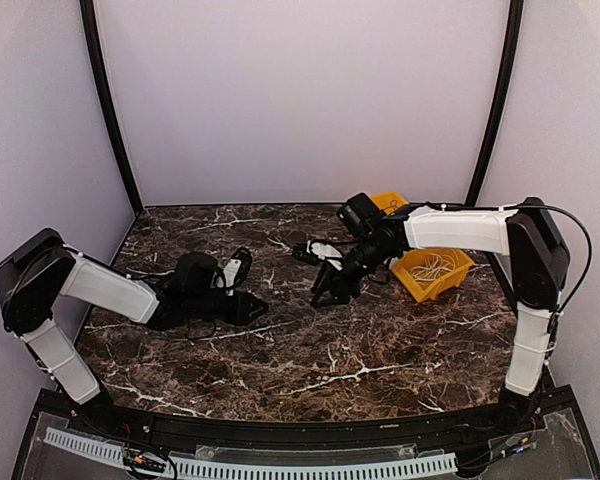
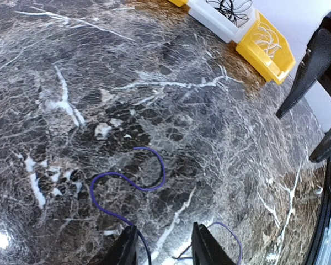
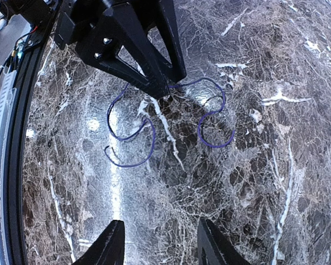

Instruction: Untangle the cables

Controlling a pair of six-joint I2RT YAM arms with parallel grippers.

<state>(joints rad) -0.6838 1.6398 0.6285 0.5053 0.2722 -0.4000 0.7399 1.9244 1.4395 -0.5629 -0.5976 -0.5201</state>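
Seemingly nearly done: white coil [image 2: 265, 36] seen in yellow bin [image 2: 259, 59]; single purple cable [image 2: 91, 190] laid loose, unknotted, well apart from bin, binning judged outstanding. L gripper [image 2: 164, 232] jaws narrowly parted astride cable, grip not confirmed. R gripper [image 3: 160, 223] jaws wide, empty, nearer bin.

We see a tabletop [image 3: 254, 182] of dark, white-veined marble look, polished and glossy, throwing back lamp glare. The thin purple cable [image 3: 215, 147] on it has a smooth, faintly shiny sheath. At two o'clock, a yellow bin [image 2: 273, 55] of smooth plastic. The left gripper [image 3: 170, 84] is matt black plastic.
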